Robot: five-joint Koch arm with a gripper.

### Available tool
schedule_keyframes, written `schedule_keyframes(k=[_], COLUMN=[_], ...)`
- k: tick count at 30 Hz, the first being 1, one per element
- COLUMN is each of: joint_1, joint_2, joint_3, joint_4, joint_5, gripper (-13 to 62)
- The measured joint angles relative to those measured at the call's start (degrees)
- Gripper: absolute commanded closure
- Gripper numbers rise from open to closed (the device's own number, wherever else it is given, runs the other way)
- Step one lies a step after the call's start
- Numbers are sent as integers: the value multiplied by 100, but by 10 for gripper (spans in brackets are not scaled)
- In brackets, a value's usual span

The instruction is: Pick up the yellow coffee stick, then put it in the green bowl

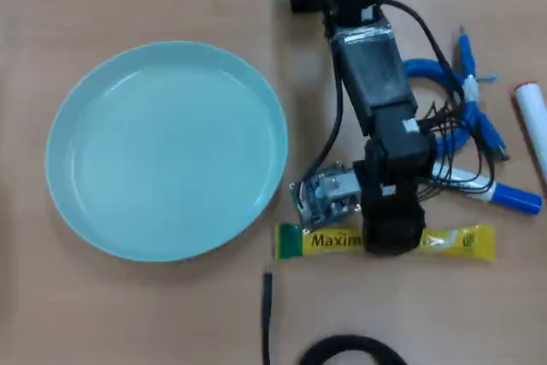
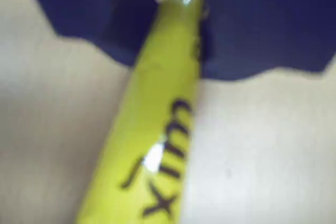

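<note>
1. Dark gripper [image 1: 394, 241] down over the middle of the yellow coffee stick [image 1: 329, 241], jaws closed on both sides of it in the wrist view.
2. Flat, glossy sachet [image 2: 157, 129], lying under the gripper.
3. Round, smooth, shallow green bowl [image 1: 167, 150] just beside its green end, toward the left edge.

Brand, overhead view: "Maxim" in dark letters on the yellow coffee stick [image 1: 338, 241], near its green end, just right of the green bowl [image 1: 68, 185].
Wrist view: only the letters "xim" readable on the stick [image 2: 152, 145].
</note>
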Motion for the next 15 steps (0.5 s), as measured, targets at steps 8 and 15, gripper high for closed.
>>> schedule_keyframes(k=[8,15], joint_1=[-79,-220], joint_2=[70,343], joint_3=[0,26], joint_4=[738,1090], joint_5=[105,114], gripper=[574,574])
